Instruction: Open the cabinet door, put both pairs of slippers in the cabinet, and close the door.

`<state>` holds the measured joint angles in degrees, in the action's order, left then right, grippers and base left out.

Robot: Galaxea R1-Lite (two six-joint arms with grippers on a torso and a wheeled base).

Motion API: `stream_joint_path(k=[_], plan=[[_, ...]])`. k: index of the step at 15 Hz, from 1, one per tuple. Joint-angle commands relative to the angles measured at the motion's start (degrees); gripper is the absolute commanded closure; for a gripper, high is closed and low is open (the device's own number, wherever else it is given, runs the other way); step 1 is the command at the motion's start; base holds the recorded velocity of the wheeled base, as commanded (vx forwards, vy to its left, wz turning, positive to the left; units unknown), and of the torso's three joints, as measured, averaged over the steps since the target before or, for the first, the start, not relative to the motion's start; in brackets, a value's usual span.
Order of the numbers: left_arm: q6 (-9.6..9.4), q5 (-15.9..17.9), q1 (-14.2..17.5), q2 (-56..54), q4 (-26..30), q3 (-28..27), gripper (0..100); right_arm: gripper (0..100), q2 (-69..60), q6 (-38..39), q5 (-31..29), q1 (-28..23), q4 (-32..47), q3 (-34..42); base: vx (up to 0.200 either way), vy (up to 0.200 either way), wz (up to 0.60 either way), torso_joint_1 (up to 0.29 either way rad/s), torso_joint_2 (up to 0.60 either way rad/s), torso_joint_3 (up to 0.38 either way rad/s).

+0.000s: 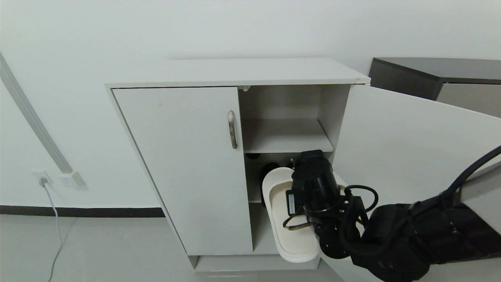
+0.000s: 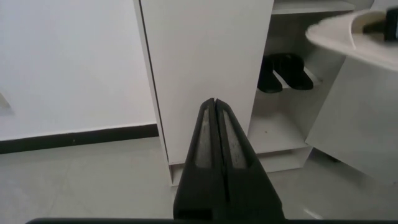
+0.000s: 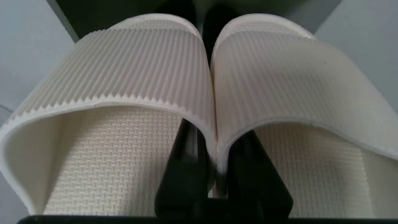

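At cabinet (image 1: 235, 72) opening, cream slippers (image 1: 274, 196) in right claw (image 3: 214, 152)

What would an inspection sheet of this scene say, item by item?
Surface: pale grey floor under the white cabinet.
Job's things: right door open, left door shut; black slippers on an inner shelf; white slippers held before the opening.
Clutter: nothing seen.
Grippers: right gripper shut on the white slippers; left gripper shut, empty.
Cables: grey cord hangs from a wall socket to the floor.
Surroundings: white wall, dark counter at right.
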<state>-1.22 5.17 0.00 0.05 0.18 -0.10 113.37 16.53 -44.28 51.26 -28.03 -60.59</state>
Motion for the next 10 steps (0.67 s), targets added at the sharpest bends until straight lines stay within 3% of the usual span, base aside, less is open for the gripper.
stream_joint_path(k=[1,10], plan=[[-0.01,0.02,0.00,-0.05,-0.01,0.01,100,100,-1.31,0.52,-1.95,0.24,3.86,-8.49,0.000,0.000,0.00,0.000,0.00,0.000],[0.08,0.02,0.00,0.04,-0.01,0.01,100,100,0.27,-0.09,-1.51,-0.11,5.44,-11.83,0.000,0.000,0.00,0.000,0.00,0.000]])
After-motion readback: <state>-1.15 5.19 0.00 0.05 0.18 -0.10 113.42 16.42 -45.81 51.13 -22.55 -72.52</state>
